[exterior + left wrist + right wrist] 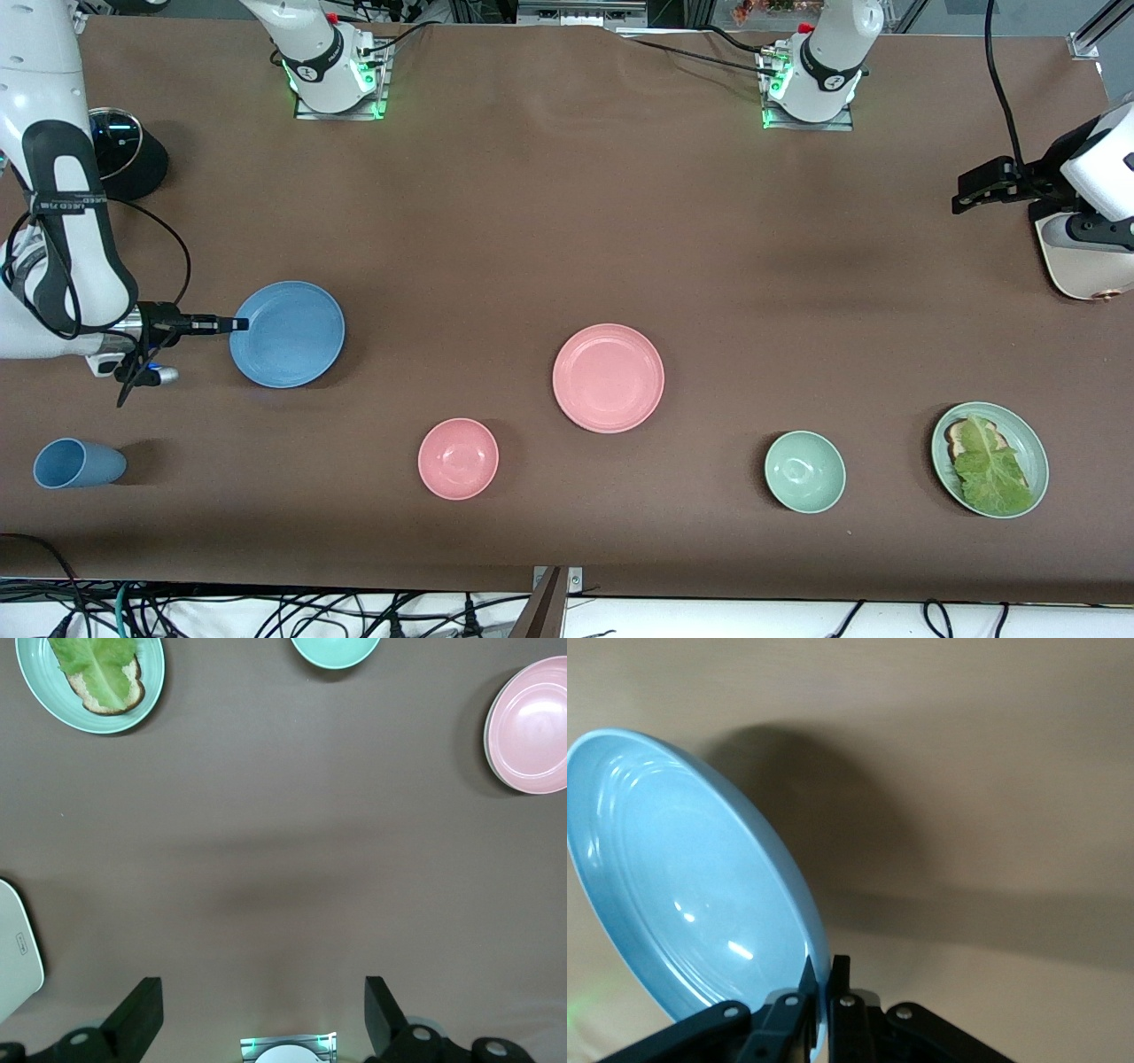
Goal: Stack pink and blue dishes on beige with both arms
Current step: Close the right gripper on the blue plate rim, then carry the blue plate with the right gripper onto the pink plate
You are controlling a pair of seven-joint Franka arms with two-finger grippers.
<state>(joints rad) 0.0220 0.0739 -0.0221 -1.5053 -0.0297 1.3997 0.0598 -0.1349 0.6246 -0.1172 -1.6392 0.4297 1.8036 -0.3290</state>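
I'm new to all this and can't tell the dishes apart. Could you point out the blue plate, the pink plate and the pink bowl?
blue plate (288, 335): front view, middle of its flat face.
pink plate (609, 378): front view, its centre.
pink bowl (458, 459): front view, bottom of its hollow.

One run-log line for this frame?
right gripper: shut on round glossy blue plate rim | left gripper: open, waiting | round pink plate: untouched
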